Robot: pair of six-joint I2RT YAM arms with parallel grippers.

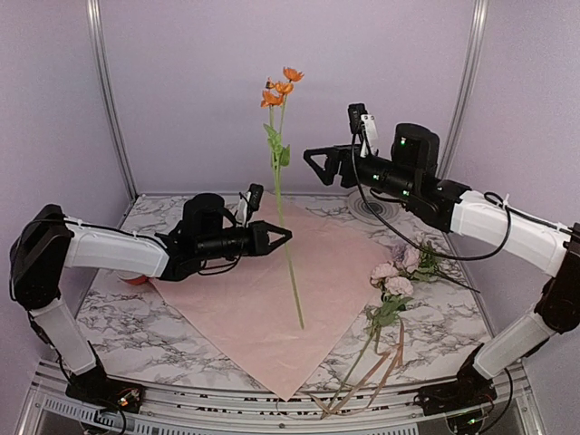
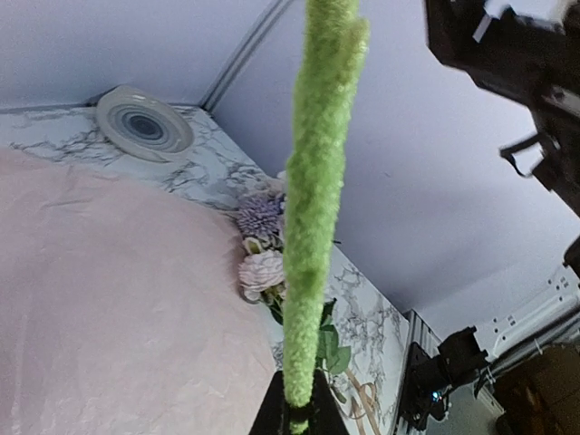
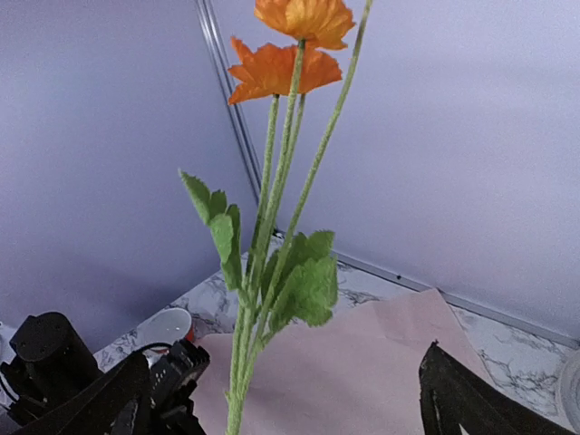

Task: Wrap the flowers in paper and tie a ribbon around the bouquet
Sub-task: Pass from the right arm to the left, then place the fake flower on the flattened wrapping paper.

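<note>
While the orange flower stem [image 1: 277, 195] stands upright, pinched below its leaves in the shut left pincer [image 1: 287, 236] above the paper [image 1: 245, 308], the right pincer [image 1: 314, 167] gapes open beside its upper part; with one thin hold it may swivel or slip and topple.

- No text, brand, number or sign is readable in any view.
- white tag [image 1: 368, 124] on the wrist of the right arm [image 1: 471, 213]: too small to tell whether it carries print.
- front rail [image 1: 227, 412] along the near edge of the worktop [image 1: 453, 317]: faint dark marks, too blurred to read.
</note>
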